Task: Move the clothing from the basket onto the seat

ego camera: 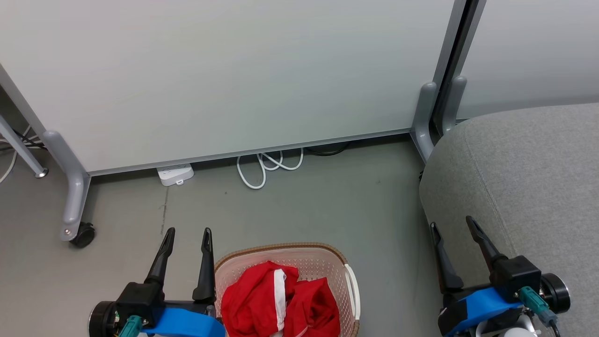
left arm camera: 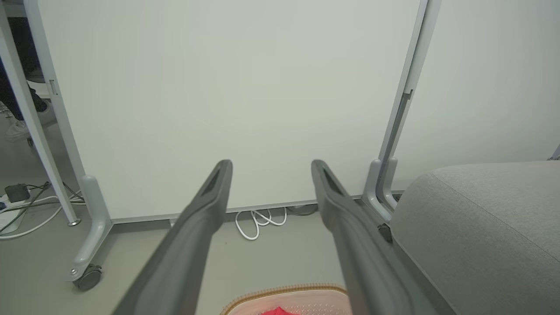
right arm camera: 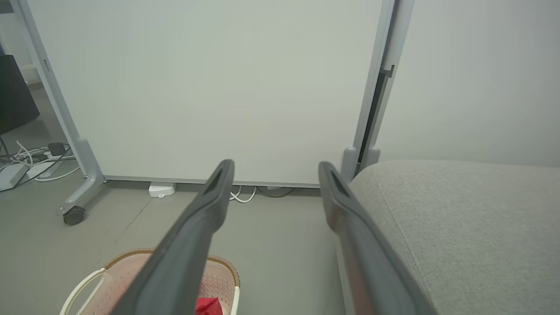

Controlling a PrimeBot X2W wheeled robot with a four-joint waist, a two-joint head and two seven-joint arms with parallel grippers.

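Starting at the left of the head view, a black caster wheel [ego camera: 84, 235] carries the grey leg of a pale partition panel [ego camera: 224, 79] that stands across the back of the grey floor [ego camera: 327, 206]. Next comes the left gripper [ego camera: 188, 230], low in the view, its two dark fingers pointing up and standing wide apart with nothing between them. Its inner finger lies just beside the left rim of the basket [ego camera: 285, 246]. Behind it, at the foot of the panel, a white power strip [ego camera: 175, 174] lies on the floor, and a looped white cable [ego camera: 262, 167] lies a little further right. The basket sits on the floor between the two grippers, much nearer the left one. The clothing [ego camera: 262, 302] is heaped inside it, red with a white band showing. Well right of the basket, the right gripper [ego camera: 451, 221] has its jaws spread wide and empty, seen against the left edge of the seat [ego camera: 529, 187]; whether it touches the grey fabric cannot be told.
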